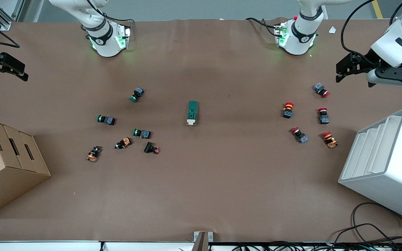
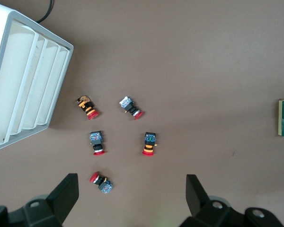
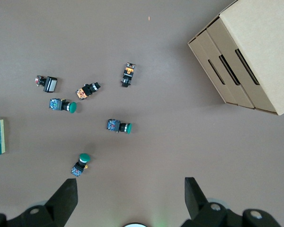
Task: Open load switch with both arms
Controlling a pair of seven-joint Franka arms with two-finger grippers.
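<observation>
Two Franka arms wait at opposite ends of a brown-covered table [image 1: 201,195], neither touching anything. The left gripper [image 2: 132,201] hangs over the left arm's end of the table with its fingers [image 2: 66,191] spread wide and empty; below it in the left wrist view lie five red push buttons [image 2: 128,137] on their sides. The right gripper [image 3: 130,201] hangs over the right arm's end, its fingers [image 3: 66,196] likewise parted wide, holding nothing, above a scatter of green push buttons [image 3: 99,132] and three darker switch parts [image 3: 85,80].

The load switch [image 1: 192,112], a dark-green block with a white piece at the end nearer the front camera, lies alone on the table's middle, well apart from both grippers, between the green cluster and the red one. Both wrist views catch only its edge.

A white rack [image 1: 384,164] with stepped open slots stands at the left arm's end, nearer the front camera than the red buttons; its slots show nothing inside. A cardboard box [image 1: 7,164] with three dark slots in its side facing the table's middle stands at the right arm's end, nearer the front camera than the green buttons; its contents cannot be seen.
</observation>
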